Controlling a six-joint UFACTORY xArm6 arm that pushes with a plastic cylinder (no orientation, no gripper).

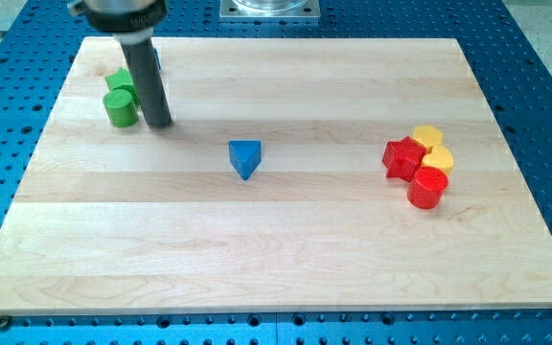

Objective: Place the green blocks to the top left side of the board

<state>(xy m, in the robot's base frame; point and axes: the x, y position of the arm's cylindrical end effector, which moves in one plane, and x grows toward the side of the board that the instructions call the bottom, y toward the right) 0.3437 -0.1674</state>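
Note:
Two green blocks sit close together near the board's top left: a green cylinder (120, 108) in front and a second green block (121, 82) just behind it, its shape unclear. My tip (159, 125) stands just to the right of the green cylinder, very close to it. The rod partly hides a small blue block (156, 60) behind it.
A blue triangular block (245, 157) lies near the board's middle. At the right is a cluster: a red star-like block (403, 158), a red cylinder (427, 188), and two yellow blocks (428, 138) (440, 158). The wooden board (276, 259) sits on a blue perforated table.

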